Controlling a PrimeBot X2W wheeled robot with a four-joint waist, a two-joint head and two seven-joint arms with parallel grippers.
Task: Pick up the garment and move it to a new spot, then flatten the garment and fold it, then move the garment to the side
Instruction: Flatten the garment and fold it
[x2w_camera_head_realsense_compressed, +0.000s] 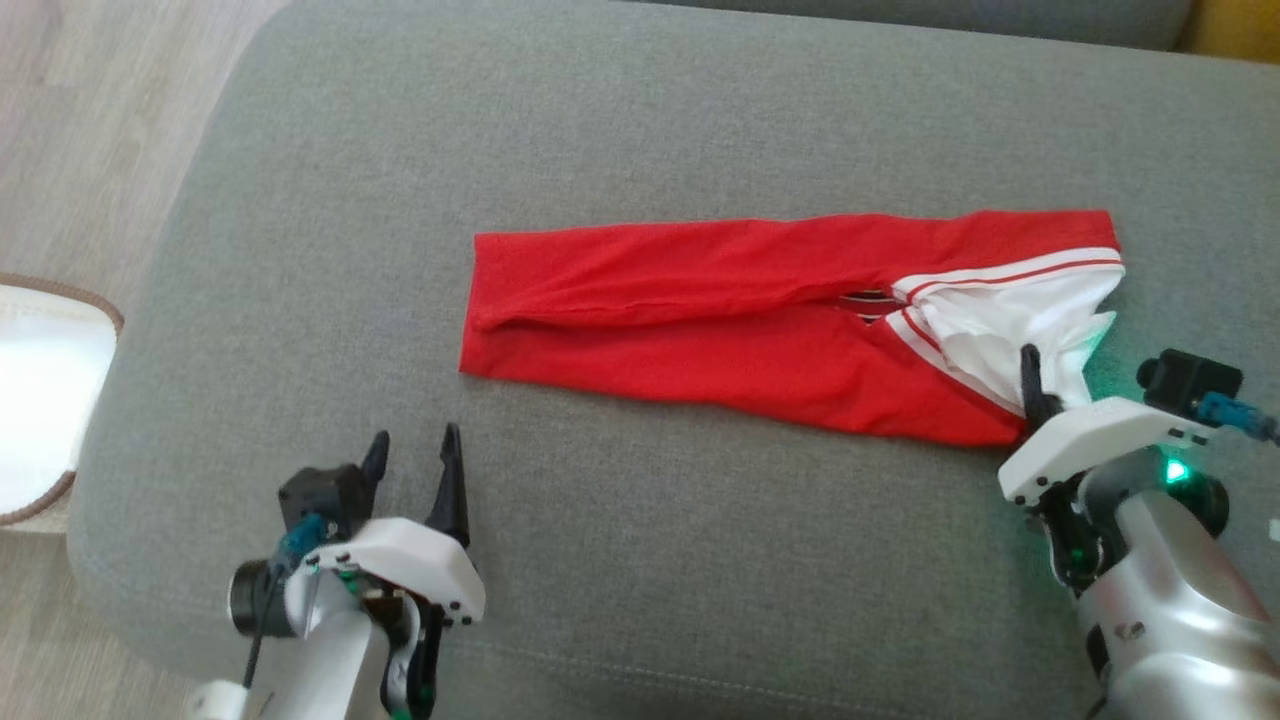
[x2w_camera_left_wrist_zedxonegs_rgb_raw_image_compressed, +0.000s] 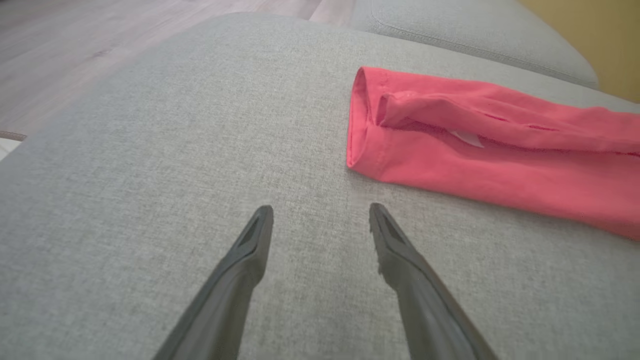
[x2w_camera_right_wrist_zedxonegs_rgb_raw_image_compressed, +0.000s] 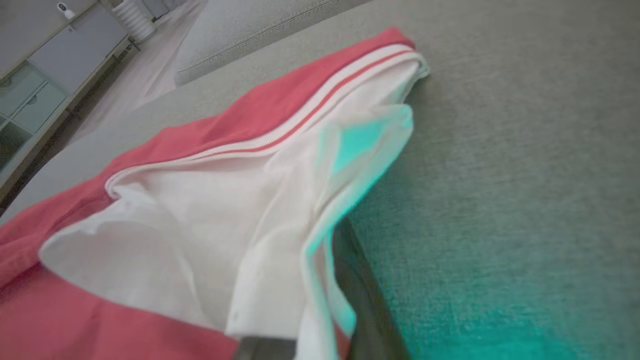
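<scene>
The garment (x2w_camera_head_realsense_compressed: 700, 320) is a red shirt with a white, red-striped collar end, lying as a long folded strip across the grey cushion (x2w_camera_head_realsense_compressed: 700, 560). My right gripper (x2w_camera_head_realsense_compressed: 1040, 395) is at its white right end, shut on a raised ridge of white cloth (x2w_camera_right_wrist_zedxonegs_rgb_raw_image_compressed: 280, 260). One dark finger (x2w_camera_right_wrist_zedxonegs_rgb_raw_image_compressed: 365, 300) shows beside that cloth; the other is hidden under it. My left gripper (x2w_camera_head_realsense_compressed: 415, 437) stands open over bare cushion, in front of and to the left of the garment's left end (x2w_camera_left_wrist_zedxonegs_rgb_raw_image_compressed: 365, 130). There is nothing between its fingers (x2w_camera_left_wrist_zedxonegs_rgb_raw_image_compressed: 250, 260).
The cushion's rounded left edge (x2w_camera_head_realsense_compressed: 150, 330) drops to a wooden floor (x2w_camera_head_realsense_compressed: 80, 120). A round white object with a brown rim (x2w_camera_head_realsense_compressed: 40, 390) sits beside it on the left. A second grey cushion (x2w_camera_head_realsense_compressed: 900, 15) lies beyond the far edge.
</scene>
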